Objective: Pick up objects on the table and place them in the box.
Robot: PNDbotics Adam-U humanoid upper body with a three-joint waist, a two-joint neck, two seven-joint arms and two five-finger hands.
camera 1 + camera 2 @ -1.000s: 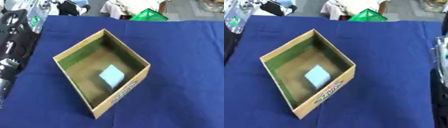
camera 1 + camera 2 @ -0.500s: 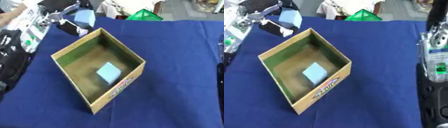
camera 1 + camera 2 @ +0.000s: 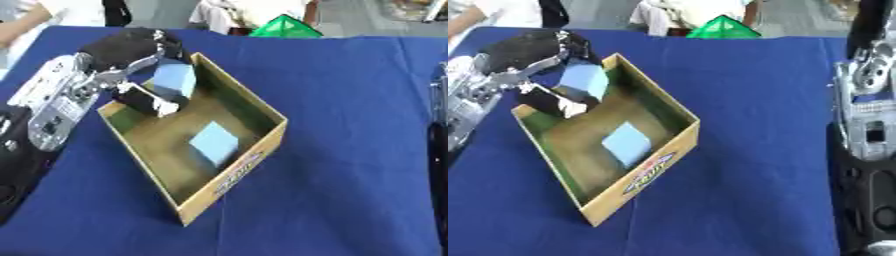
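An open cardboard box (image 3: 254,148) sits askew on the blue table, with one light blue block (image 3: 214,142) lying flat on its floor. My left hand (image 3: 131,60) comes in from the left and hovers over the box's upper left part, its fingers and thumb curled round a second light blue block (image 3: 173,80). That block is held above the box's inside, near its far wall. My right arm (image 3: 868,95) runs down the right edge of the right eye view; its hand shows at the upper right.
A green pyramid-shaped object (image 3: 284,27) stands at the table's far edge. People stand beyond that edge. Blue cloth (image 3: 350,90) stretches between the box and my right arm.
My left hand has carried the light blue block from beyond the box's far left corner to over its inside. The camera has also shifted.
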